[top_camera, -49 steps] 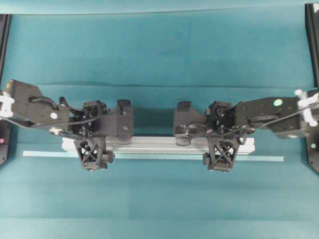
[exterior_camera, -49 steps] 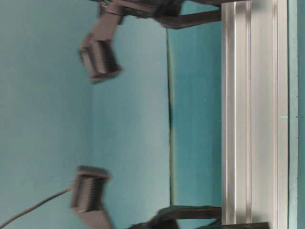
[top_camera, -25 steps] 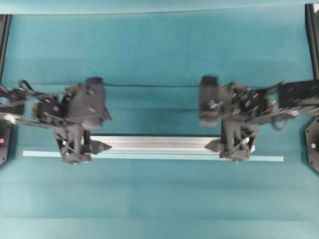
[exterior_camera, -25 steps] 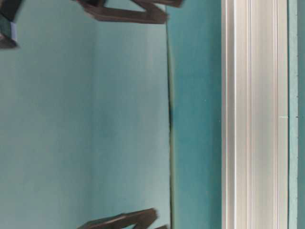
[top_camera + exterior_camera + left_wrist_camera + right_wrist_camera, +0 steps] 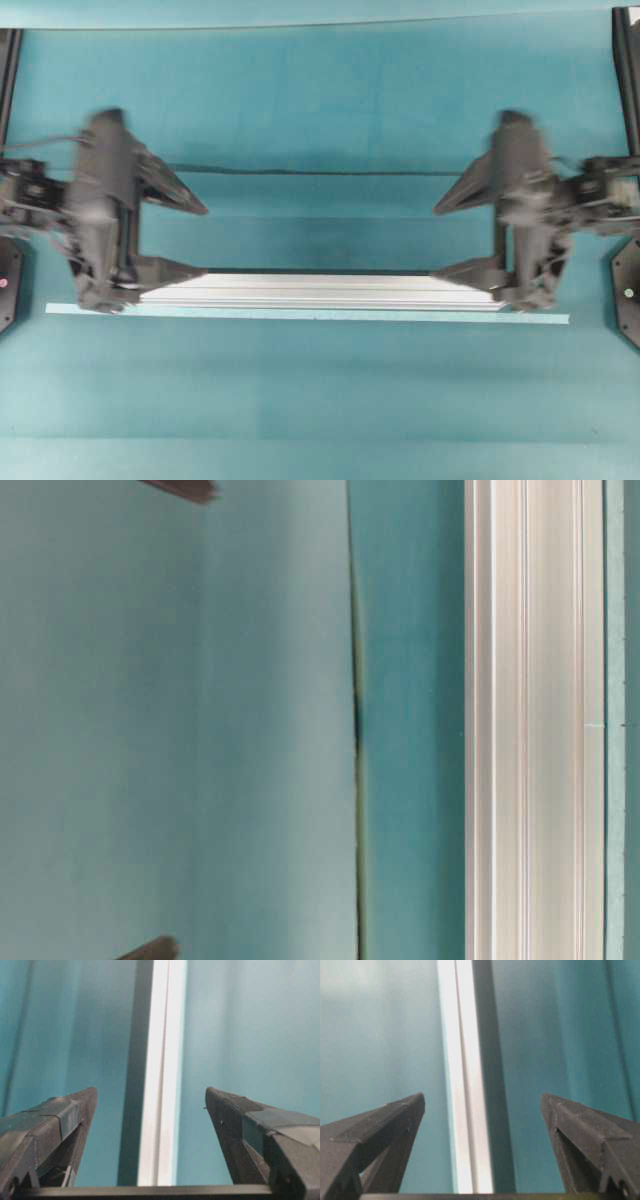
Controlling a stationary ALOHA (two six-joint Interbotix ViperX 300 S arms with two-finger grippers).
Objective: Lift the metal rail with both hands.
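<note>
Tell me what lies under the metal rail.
The metal rail rests on teal cloth, beside a pale-green tape strip. Whatever is directly beneath the rail is covered.

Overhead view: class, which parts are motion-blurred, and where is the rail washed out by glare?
Overhead: left gripper and right gripper smeared, metal rail sharp. Left wrist: rail glares white, fingers crisp. Table-level: rail bright, soft.
</note>
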